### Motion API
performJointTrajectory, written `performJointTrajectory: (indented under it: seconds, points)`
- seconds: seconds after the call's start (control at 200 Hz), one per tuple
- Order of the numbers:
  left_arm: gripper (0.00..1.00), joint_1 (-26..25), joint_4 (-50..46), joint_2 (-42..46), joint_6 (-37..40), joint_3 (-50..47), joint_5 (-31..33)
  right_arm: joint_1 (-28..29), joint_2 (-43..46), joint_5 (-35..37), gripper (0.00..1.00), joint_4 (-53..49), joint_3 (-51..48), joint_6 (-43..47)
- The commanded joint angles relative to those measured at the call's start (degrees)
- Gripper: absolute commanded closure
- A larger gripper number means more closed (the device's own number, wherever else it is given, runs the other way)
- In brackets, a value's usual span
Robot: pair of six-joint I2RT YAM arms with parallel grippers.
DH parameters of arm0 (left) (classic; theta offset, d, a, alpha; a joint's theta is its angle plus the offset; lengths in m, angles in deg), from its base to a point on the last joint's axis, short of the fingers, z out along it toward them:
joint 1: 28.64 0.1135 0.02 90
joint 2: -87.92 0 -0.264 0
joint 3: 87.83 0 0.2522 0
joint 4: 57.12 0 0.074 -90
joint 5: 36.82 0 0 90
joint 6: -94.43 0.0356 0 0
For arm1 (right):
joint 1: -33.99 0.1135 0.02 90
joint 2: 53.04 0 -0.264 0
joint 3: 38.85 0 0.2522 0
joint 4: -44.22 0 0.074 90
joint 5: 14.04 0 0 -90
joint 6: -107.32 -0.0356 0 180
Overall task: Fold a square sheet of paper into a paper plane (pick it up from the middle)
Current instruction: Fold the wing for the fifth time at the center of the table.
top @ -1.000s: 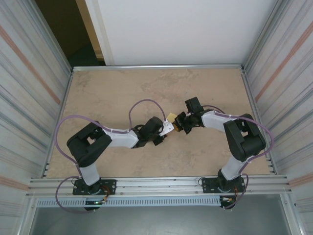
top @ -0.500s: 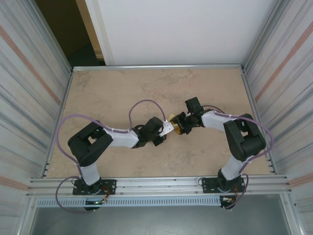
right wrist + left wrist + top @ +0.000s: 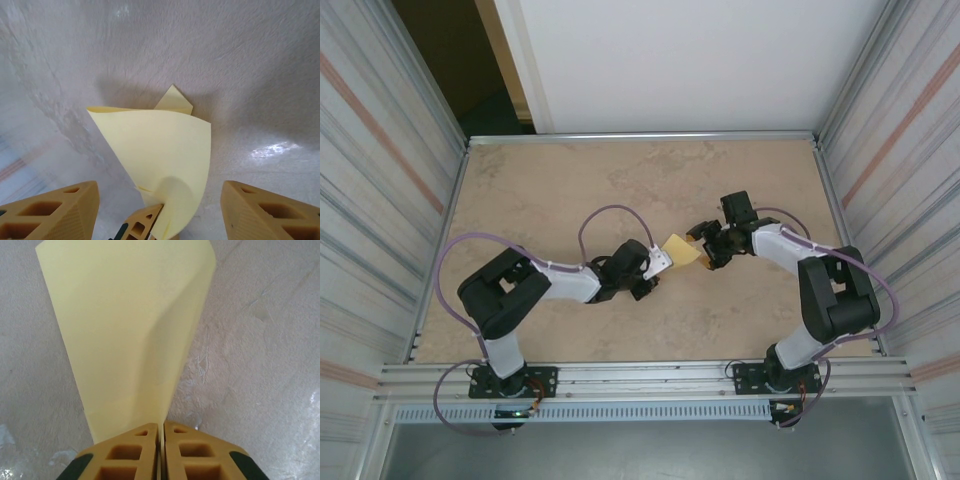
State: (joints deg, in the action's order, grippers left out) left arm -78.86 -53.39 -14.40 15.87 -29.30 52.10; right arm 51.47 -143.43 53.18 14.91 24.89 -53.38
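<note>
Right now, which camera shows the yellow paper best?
The left wrist camera: the yellow paper looms big, creased, pinched in the shut left pincer. The right wrist camera shows it curled and smaller. The top camera shows a tiny yellow patch.

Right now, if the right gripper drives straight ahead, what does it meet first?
Likely the folded yellow paper, ahead between the right gripper's open fingers, pinched by the left gripper; depth unclear.

A beige, marbled table (image 3: 540, 190) with a metal rim (image 3: 640, 136) along its edges
</note>
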Motion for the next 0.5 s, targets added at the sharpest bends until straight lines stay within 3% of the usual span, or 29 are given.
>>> performJointTrajectory:
  seconds: [0.0,0.236,0.496]
  points:
    - [0.87,1.89,-0.52,-0.98,-4.31,-2.01,-4.32,-0.33,2.01,1.48,0.35,-2.80,-1.28,2.00]
    - [0.87,6.22,-0.06,-0.68,-11.47,-2.07,-12.70,-0.47,2.86,1.69,0.34,-2.10,-1.53,3.02]
    - [0.87,11.51,2.77,-1.43,-21.30,-1.44,-23.16,-0.16,5.46,1.87,0.35,3.67,-4.65,14.57]
